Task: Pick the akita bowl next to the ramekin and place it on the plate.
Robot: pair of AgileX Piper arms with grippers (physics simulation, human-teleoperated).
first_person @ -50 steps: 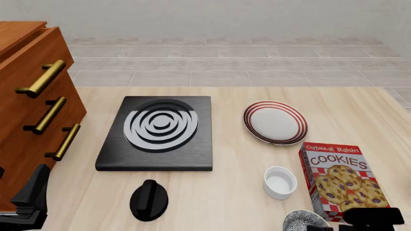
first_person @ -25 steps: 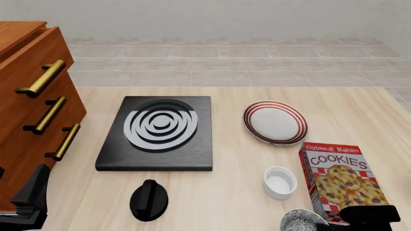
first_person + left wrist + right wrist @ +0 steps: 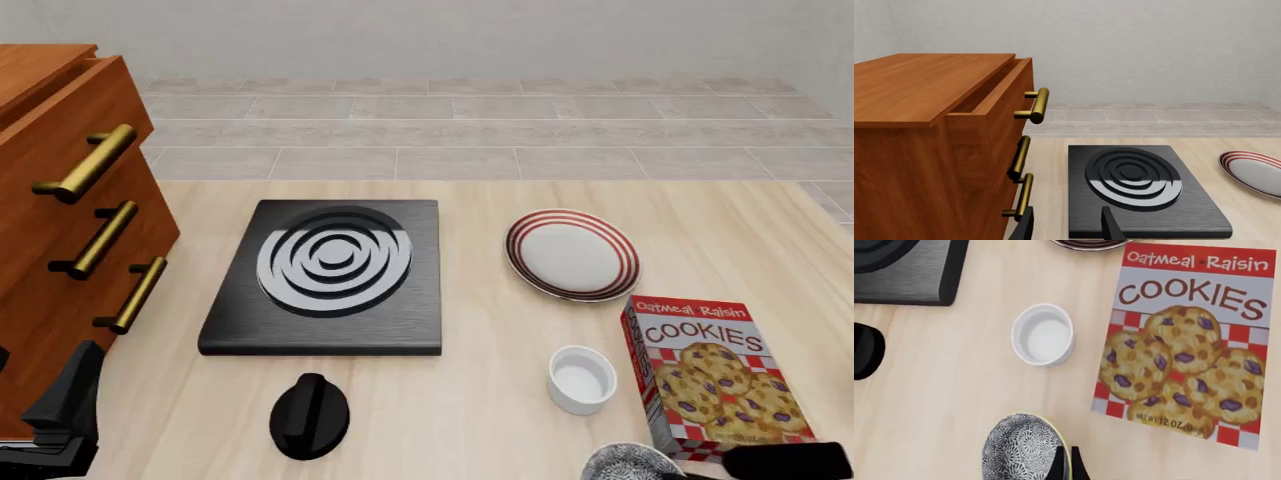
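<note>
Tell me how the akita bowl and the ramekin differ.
The akita bowl carries a dense black-and-white speckled pattern; the ramekin is plain white. The bowl looks wider than the ramekin. The right gripper's fingers are closed on the bowl's rim, while the ramekin stands free on the table. The bowl sits nearer the arms' side, the ramekin farther out. Both are small, round, open-topped and beside the cookie box.

Simulated kitchen, stove (image 3: 327, 275), wooden drawers (image 3: 74, 220), tiled floor (image 3: 481, 130)

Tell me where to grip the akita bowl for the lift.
Grip the akita bowl by its thin rim, from above, on the side facing the cookie box. The right gripper already straddles that edge. The bowl sits upright and is too wide to span.
</note>
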